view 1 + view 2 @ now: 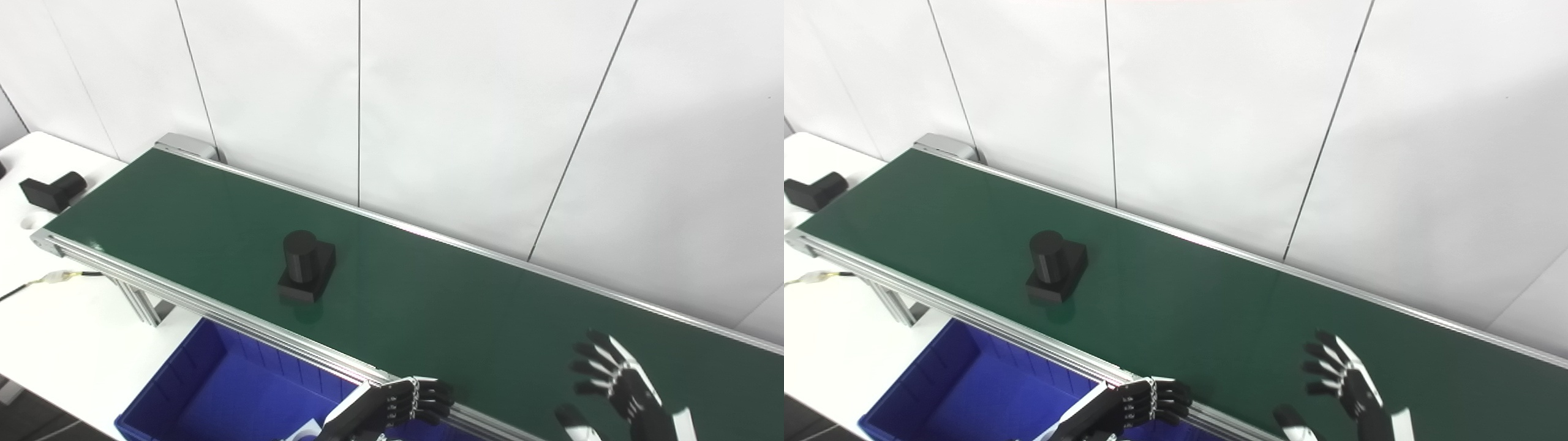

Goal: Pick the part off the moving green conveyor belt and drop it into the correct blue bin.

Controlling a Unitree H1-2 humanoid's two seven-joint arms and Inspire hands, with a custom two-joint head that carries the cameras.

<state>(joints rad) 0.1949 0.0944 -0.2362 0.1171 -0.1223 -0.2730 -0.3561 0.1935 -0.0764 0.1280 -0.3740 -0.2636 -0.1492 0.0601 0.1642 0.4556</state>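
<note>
A black part (306, 265), a short cylinder upright on a square base, rides on the green conveyor belt (429, 306) left of its middle. My right hand (615, 386) hovers open over the belt's near right stretch, fingers spread and thumb apart, far to the right of the part. My left hand (404, 404) rests at the belt's near rail with its fingers curled and nothing in it. A blue bin (202, 392) stands below the near rail, under the part's stretch of belt.
A second black part (52, 190) lies on the white table (61, 343) beyond the belt's left end. A cable with a white connector (58, 277) lies on the table by the conveyor leg (141, 303). White wall panels rise behind the belt.
</note>
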